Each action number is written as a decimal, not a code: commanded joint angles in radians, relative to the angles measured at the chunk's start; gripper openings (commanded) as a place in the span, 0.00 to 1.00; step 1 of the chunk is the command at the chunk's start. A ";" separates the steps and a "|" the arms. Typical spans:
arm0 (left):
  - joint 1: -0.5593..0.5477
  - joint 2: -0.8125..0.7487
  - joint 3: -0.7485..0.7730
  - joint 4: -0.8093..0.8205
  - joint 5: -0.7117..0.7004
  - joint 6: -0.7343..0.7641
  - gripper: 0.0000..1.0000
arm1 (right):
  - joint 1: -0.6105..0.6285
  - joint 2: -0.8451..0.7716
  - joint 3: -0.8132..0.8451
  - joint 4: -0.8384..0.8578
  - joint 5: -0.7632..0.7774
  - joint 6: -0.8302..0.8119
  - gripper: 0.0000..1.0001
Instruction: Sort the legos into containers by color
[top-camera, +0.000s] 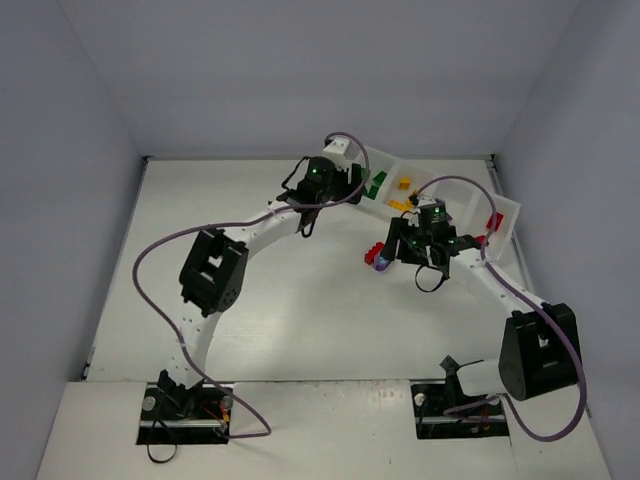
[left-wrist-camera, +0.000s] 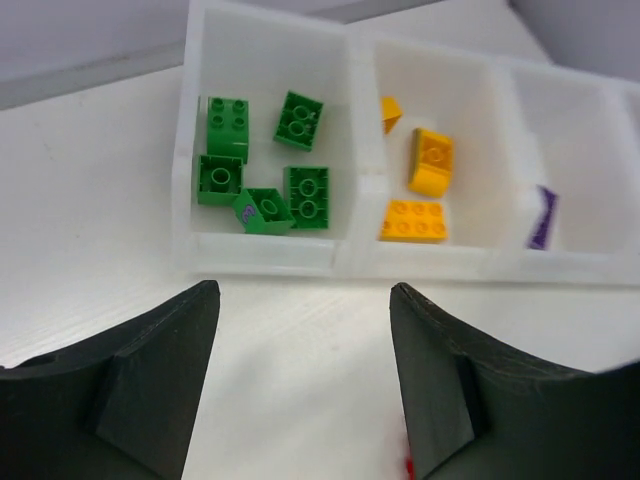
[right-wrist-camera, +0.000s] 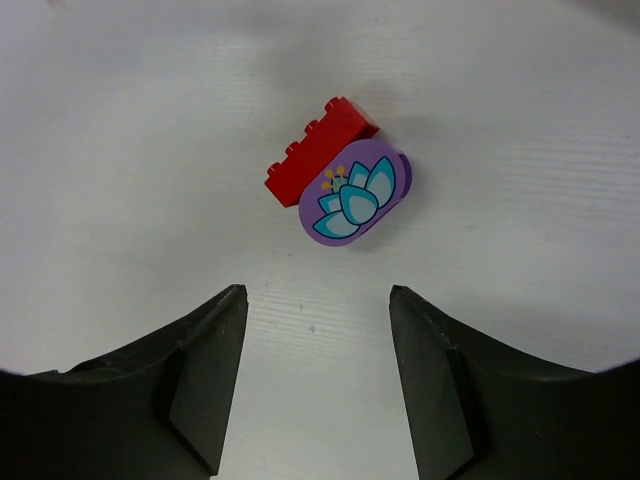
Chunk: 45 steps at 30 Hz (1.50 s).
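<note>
The long white tray (left-wrist-camera: 265, 255) sits by the far right corner of the bench (top-camera: 300, 320). It has four square boxes in a row. Five green bricks (left-wrist-camera: 262, 170) lie in the first box. Three orange-yellow bricks (left-wrist-camera: 430, 162) lie in the next box. One purple brick (left-wrist-camera: 542, 218) leans on the wall of the third box. The top view shows a red piece (top-camera: 493, 220) in the last box, the one nearest the right edge.

The left gripper (left-wrist-camera: 303, 295) hangs just in front of the tray. Its fingers are spread wide and hold nothing.

A red brick (right-wrist-camera: 318, 150) and a round purple piece (right-wrist-camera: 355, 195) with a pale flower on top lie on the bench, touching side by side, near the tray. The right gripper (right-wrist-camera: 318, 300) hangs over them. Its fingers are wide apart too, with nothing in them.
</note>
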 joint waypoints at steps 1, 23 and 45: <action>0.000 -0.249 -0.061 -0.034 0.026 -0.007 0.63 | 0.018 0.066 0.052 0.025 0.038 0.018 0.56; 0.010 -0.744 -0.574 -0.371 0.028 -0.021 0.62 | 0.011 0.245 0.049 0.126 0.096 0.436 0.40; 0.020 -0.817 -0.639 -0.428 0.048 0.059 0.63 | 0.100 0.417 0.149 0.151 -0.033 0.088 0.24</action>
